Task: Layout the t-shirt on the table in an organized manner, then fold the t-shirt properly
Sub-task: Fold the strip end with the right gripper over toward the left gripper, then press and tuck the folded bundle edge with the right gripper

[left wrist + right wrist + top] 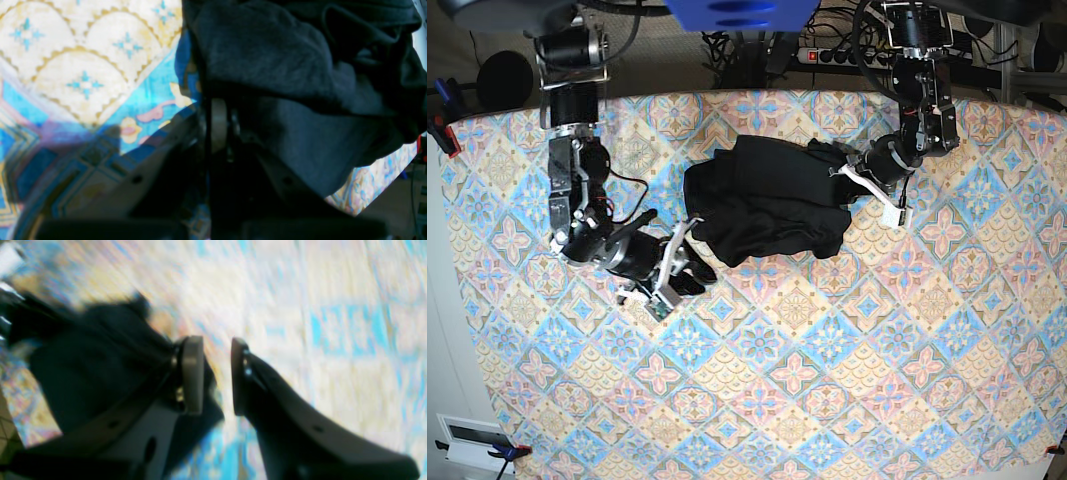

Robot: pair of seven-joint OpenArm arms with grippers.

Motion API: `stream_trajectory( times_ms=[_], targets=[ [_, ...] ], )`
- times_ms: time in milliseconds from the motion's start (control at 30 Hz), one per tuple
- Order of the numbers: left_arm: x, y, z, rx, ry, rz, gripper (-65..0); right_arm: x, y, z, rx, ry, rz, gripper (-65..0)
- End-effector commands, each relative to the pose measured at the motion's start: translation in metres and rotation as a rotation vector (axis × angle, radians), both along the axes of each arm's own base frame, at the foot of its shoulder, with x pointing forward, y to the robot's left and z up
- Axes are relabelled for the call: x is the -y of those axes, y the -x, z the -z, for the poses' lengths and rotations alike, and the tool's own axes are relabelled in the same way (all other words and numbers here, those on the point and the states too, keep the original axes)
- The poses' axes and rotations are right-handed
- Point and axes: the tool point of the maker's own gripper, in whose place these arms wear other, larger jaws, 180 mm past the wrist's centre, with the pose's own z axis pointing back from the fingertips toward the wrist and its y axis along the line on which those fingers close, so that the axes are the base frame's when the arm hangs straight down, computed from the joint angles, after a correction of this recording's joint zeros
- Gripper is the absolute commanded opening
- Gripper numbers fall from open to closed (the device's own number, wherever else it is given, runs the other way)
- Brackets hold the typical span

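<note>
The t-shirt (767, 212) lies bunched at upper centre of the table (847, 400). My left gripper (859, 178) is clenched on its right edge; my right gripper (682, 262) stands parted, empty, beside its lower-left edge. Risk: pulling one-handed would drag the heap, not spread it.

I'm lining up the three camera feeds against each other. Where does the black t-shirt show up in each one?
Left wrist view: the t-shirt fills the upper right, bunched at the left gripper.
Right wrist view: it sits at left, blurred, behind the right gripper's parted jaws.
Base view: crumpled heap at upper centre.
Shared landmark: the patterned table cloth under the shirt.
</note>
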Motion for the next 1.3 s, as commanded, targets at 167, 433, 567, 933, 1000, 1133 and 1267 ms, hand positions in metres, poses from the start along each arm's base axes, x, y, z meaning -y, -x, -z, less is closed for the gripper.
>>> stream_trajectory(
  times_ms=[167, 433, 567, 933, 1000, 1133, 1267],
  targets=[
    [0.004, 0.001, -0.001, -0.008, -0.003, 0.023, -64.6, -0.007, -0.005, 0.001, -0.024, -0.018, -0.022, -40.0],
    [0.004, 0.001, -0.001, -0.008, -0.003, 0.023, -64.6, -0.002, -0.001, 0.027, -0.110, -0.017, -0.005, -38.7],
    [0.004, 0.001, -0.001, -0.008, -0.003, 0.023, -64.6, -0.002, 0.001, 0.036, -0.141, -0.020, 0.000, -38.7],
    [0.003, 0.001, -0.001, -0.007, -0.003, 0.021, -64.6, -0.007, 0.000, 0.026, -0.138, -0.089, 0.001, -38.8],
    [0.003, 0.001, -0.001, -0.007, -0.003, 0.021, -64.6, -0.011, 0.000, 0.019, -0.140, -0.139, -0.004, -38.8],
    [0.003, 0.001, -0.001, -0.007, -0.003, 0.021, -64.6, -0.014, 0.001, 0.015, -0.141, -0.173, -0.008, -38.8],
    [0.003, 0.001, -0.001, -0.007, -0.003, 0.021, -64.6, -0.014, 0.001, 0.015, -0.143, -0.173, -0.008, -38.7]
  ],
)
